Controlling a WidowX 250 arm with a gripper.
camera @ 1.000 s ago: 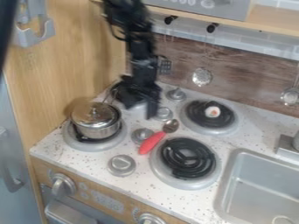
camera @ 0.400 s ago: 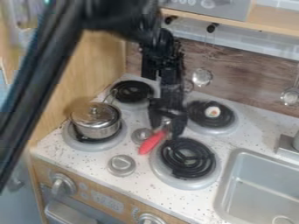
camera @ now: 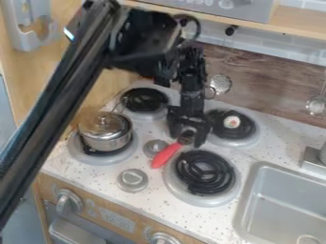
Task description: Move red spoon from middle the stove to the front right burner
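Arm [camera: 60, 90]: comes in from top L; vs. the earlier frames it has swung from over the back L burner [camera: 145, 101] to above the spoon.
Gripper [camera: 187, 138]: pointing down, jaws apart w/ spoon's bowl end btwn them; no clamp seen.
Red spoon [camera: 167, 155]: mid-stove, same spot as before, handle angled toward front L, by the knob [camera: 154, 147] and just beside front R burner's rim. Not moved yet.
Front R burner [camera: 205, 172]: target, nothing on coil; v. close to spoon, so prob. a short carry.
Pot [camera: 105, 131]: on front L burner, lid on, out of the way.
Means: approach looks abt done, grasp is next; transfer itself not begun. Needs jaws to close on the metal end, then lift + shift R/fwd.
Risk: thin bowl end could slip or pivot, handle might drag.
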